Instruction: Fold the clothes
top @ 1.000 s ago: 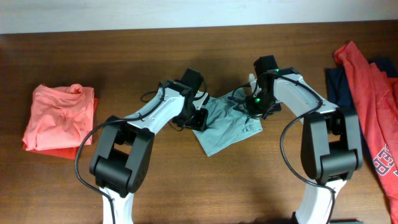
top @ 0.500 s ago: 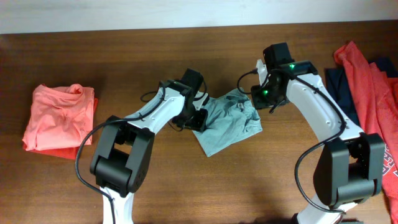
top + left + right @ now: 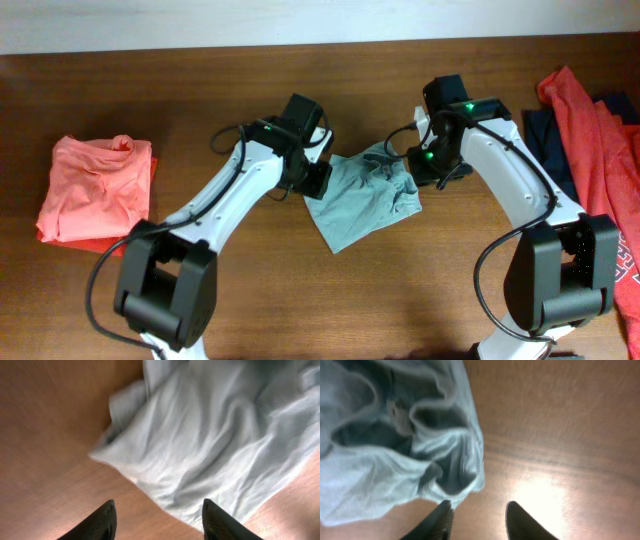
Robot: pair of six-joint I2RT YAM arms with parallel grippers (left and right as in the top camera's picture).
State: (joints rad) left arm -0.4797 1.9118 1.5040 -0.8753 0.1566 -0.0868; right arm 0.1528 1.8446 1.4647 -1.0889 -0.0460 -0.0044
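Note:
The pale grey-blue T-shirt lies crumpled and partly folded at the table's middle. My left gripper hovers over its left edge. In the left wrist view its fingers are open and empty, with the shirt's hem just ahead. My right gripper is above the shirt's bunched upper right corner. In the right wrist view its fingers are open and empty, the left tip beside the rumpled cloth. A folded coral-orange shirt lies at the far left.
A red shirt with white print lies spread over a navy shirt at the right edge. The brown wooden table shows bare wood in front of the grey-blue shirt, and a pale wall runs along its far edge.
The right arm lifted and its gripper came off the shirt's upper right corner. The left arm lifted and stretched while its gripper stayed at the shirt's left edge.

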